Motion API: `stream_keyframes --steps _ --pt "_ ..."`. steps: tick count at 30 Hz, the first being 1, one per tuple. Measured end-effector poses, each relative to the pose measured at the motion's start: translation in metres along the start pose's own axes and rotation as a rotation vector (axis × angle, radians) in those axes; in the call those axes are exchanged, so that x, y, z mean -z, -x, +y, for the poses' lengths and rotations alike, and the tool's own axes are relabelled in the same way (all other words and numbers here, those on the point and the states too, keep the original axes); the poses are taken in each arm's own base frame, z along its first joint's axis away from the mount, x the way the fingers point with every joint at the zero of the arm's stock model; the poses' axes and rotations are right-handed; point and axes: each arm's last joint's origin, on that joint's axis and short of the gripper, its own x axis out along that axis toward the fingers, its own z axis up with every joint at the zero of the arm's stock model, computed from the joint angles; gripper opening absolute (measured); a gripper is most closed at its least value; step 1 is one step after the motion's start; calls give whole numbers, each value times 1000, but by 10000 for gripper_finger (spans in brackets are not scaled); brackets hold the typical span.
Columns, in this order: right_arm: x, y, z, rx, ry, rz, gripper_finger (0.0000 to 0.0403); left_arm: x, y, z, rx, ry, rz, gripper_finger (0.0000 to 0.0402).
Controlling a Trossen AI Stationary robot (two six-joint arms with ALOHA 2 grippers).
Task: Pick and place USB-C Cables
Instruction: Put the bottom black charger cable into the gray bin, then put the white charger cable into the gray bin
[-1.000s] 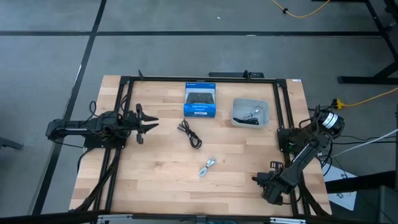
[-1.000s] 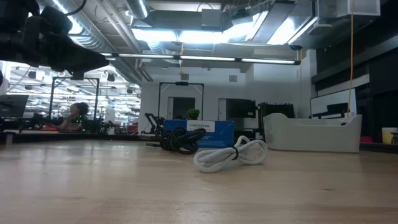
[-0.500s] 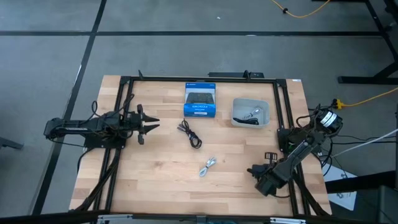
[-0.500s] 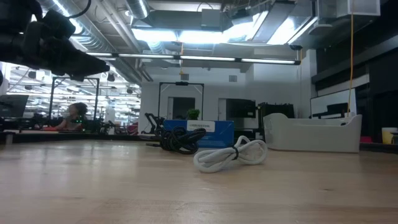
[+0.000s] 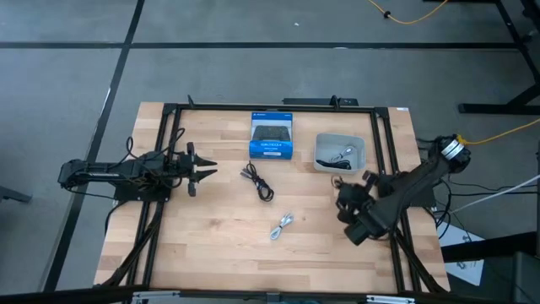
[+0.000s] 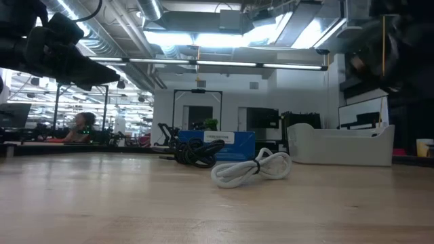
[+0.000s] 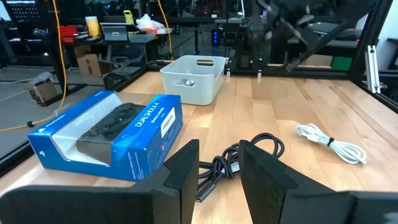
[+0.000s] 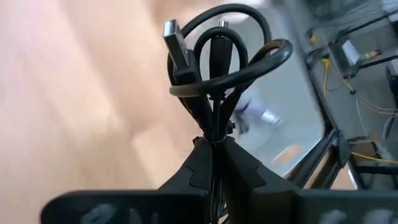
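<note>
My right gripper hovers over the table's right part, just near of the grey bin, shut on a small black coiled cable. My left gripper is open at the left, level above the table, its fingers pointing at a black cable coil lying flat on the wood. That coil also shows in the left wrist view and the low view. A white cable coil lies flat nearer the front edge. My right gripper pinches the black coil at its bound waist between the two fingers. The loops and both plugs stick out past the fingertips. The coil is lifted clear of the table.
A blue-and-black box lies at the far middle, beside the grey bin, which holds more cables. Black frame rails run along the table's left, right and far sides. Bare wood lies around the white coil.
My right arm has swung from the table's near right corner toward the far edge and leftward, up to the grey bin's near side, carrying the black coil shut in its fingers. The cables on the table have not moved.
</note>
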Motion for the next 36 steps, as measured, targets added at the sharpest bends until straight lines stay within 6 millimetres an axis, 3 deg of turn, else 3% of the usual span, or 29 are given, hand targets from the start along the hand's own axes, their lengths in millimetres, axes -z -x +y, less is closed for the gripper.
stream_keyframes --steps 6,12,20,26,29,36 --pt "-22 -3 -30 47 -129 -55 18 0 0 0 0 0 0 106" --pt "-41 -37 -50 119 -31 79 18 0 0 0 0 0 0 106" --pt "-60 -84 -63 12 94 207 19 0 0 0 0 0 0 106" --pt "-64 -99 -75 -82 49 324 107 0 0 0 0 0 0 106" --pt "-66 -103 -82 -23 17 312 143 0 0 0 0 0 0 106" --pt "-68 -108 -89 67 -39 287 168 0 0 0 0 0 0 106"
